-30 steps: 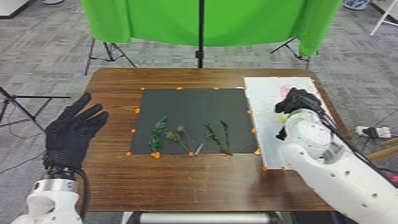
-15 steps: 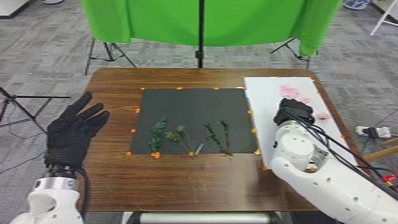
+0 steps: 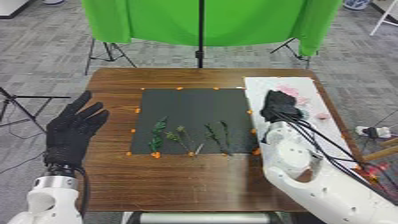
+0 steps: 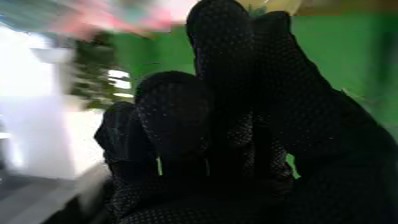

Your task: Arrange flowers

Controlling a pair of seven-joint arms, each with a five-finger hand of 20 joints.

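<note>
My left hand (image 3: 71, 132) is open at the table's (image 3: 222, 187) left edge. Green stems (image 3: 158, 135) lie on the dark mat's (image 3: 191, 107) near part. My right hand (image 3: 281, 106) is over the white board (image 3: 266, 84); I can't tell whether it's open or closed. Pink flowers (image 3: 322, 116) lie beside it.

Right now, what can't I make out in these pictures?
Head view: what lies under the right hand, hidden by its glove.
Head view: the kind of the green sprigs, too small.
Right wrist view: the pink shapes, blurred.
Right wrist view: the yellow thing, cut off by the edge.
</note>
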